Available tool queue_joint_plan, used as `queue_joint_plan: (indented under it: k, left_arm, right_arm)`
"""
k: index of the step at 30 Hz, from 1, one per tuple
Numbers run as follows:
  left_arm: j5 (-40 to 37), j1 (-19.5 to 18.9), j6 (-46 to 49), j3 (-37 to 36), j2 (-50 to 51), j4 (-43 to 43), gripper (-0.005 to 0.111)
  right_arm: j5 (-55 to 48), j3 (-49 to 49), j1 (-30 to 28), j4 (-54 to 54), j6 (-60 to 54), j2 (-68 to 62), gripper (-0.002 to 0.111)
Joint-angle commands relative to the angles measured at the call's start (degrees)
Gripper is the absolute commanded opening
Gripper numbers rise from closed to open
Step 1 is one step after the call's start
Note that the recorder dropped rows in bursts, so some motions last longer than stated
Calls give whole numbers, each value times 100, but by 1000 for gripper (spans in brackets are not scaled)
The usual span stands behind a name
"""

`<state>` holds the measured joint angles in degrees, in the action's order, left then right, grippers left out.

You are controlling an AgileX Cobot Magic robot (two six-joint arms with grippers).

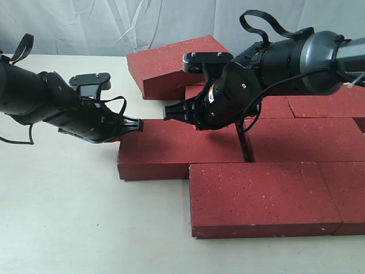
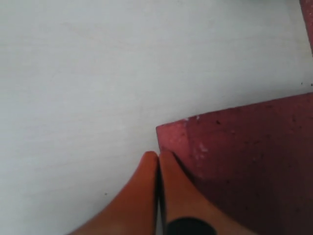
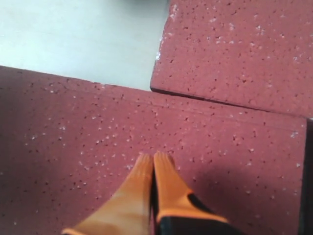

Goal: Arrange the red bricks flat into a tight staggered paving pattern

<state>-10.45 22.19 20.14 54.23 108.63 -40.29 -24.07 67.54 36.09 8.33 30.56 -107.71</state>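
This looks like a robotics lab test set-up, not a home or a shop: a plain pale desk (image 1: 68, 228) is backed by a crumpled white sheet (image 1: 85, 28), and two black, cable-trailing robot arms (image 1: 285, 63) lean over it, with red bricks (image 1: 256, 197) lying directly on the desk.

The red bricks (image 1: 256, 197) are dark red, gritty and pale-specked; most lie flat in staggered rows with edges touching; the back brick (image 1: 177, 63) sits askew, perhaps tilted onto its neighbour.

A cream tabletop (image 1: 68, 228) meets a crinkled white backdrop (image 1: 85, 23).
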Motion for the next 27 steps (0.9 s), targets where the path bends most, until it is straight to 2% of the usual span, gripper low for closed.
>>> queue_joint_plan:
  k: [1,12,15,19,22,27]
  left_arm:
    - [-69,236,6,6,-2,-135,0]
    - [50,638,6,6,-2,-283,0]
    - [39,635,6,6,-2,-204,0]
    - [-31,530,6,6,-2,98,0]
    - [-595,406,6,6,-2,523,0]
    - [-1360,32,-138,6,-93,520,0]
  right_arm:
    - [59,16,-28,-3,-8,74,-1]
    - [57,16,-28,-17,2,74,-1]
    - [68,16,-28,-17,1,74,-1]
    - [50,16,-28,-17,1,74,-1]
    - [9,16,-28,-26,1,74,-1]
    - [-622,16,-28,-262,-10,180,-1]
